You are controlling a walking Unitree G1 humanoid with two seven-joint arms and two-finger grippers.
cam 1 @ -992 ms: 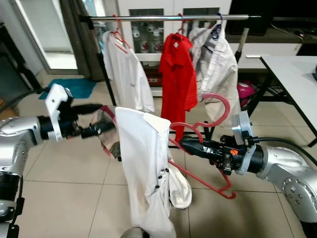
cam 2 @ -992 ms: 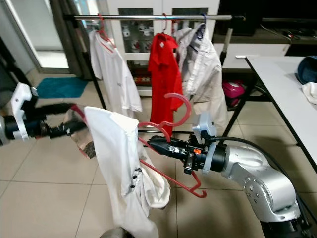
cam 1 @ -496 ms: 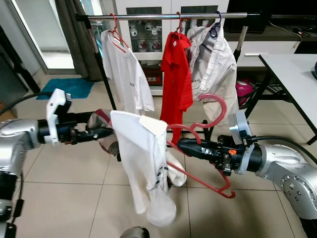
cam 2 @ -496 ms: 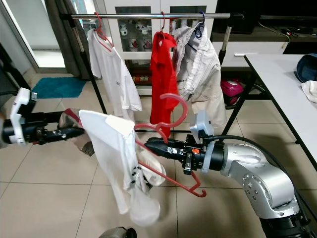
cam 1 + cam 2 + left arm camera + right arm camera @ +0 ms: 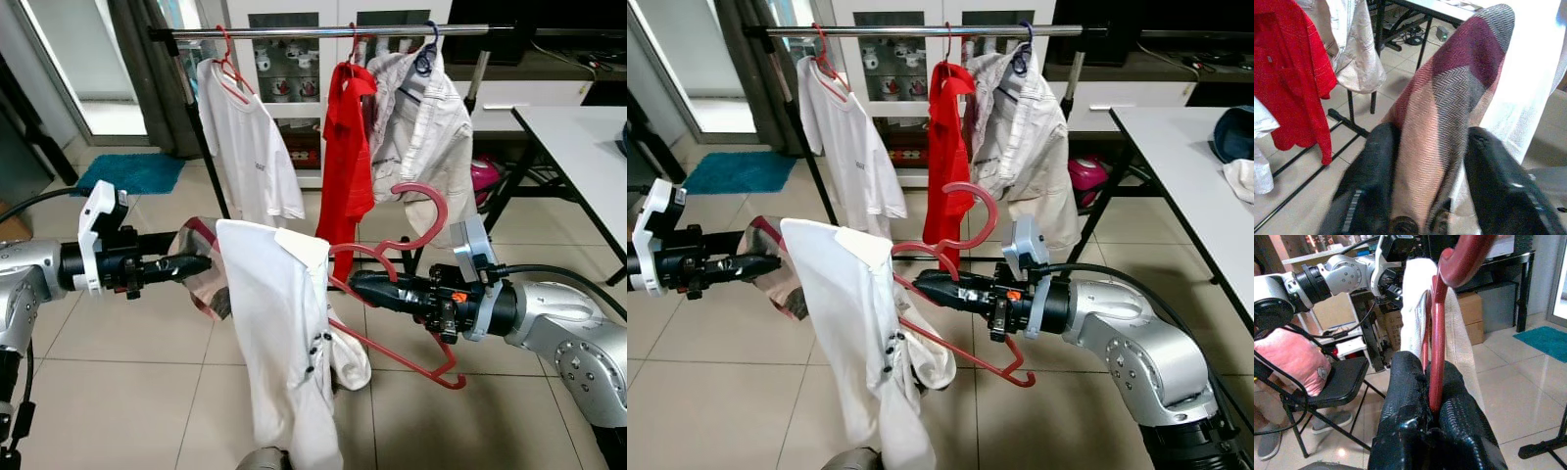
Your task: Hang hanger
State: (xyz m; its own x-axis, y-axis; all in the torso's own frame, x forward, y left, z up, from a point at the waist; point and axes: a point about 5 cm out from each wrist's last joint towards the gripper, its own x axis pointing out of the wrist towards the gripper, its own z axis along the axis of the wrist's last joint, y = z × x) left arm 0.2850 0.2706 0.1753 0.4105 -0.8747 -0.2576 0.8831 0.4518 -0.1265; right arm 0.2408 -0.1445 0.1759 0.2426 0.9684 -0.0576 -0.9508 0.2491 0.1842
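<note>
The right pincer (image 5: 359, 285) is clamped on the red hanger (image 5: 411, 294) carrying a white shirt (image 5: 279, 333), while the left pincer (image 5: 201, 262) is open around its patterned sleeve (image 5: 1449, 107), below the clothes rail (image 5: 333, 32).

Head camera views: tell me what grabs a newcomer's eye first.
A white shirt draped over a red hanger hangs in mid-air in the foreground. The right tool is shut on the hanger, while the left tool is open around a striped patterned cloth at the shirt's other side. Behind, a clothes rail carries a white T-shirt, a red shirt and a pale jacket.
</note>
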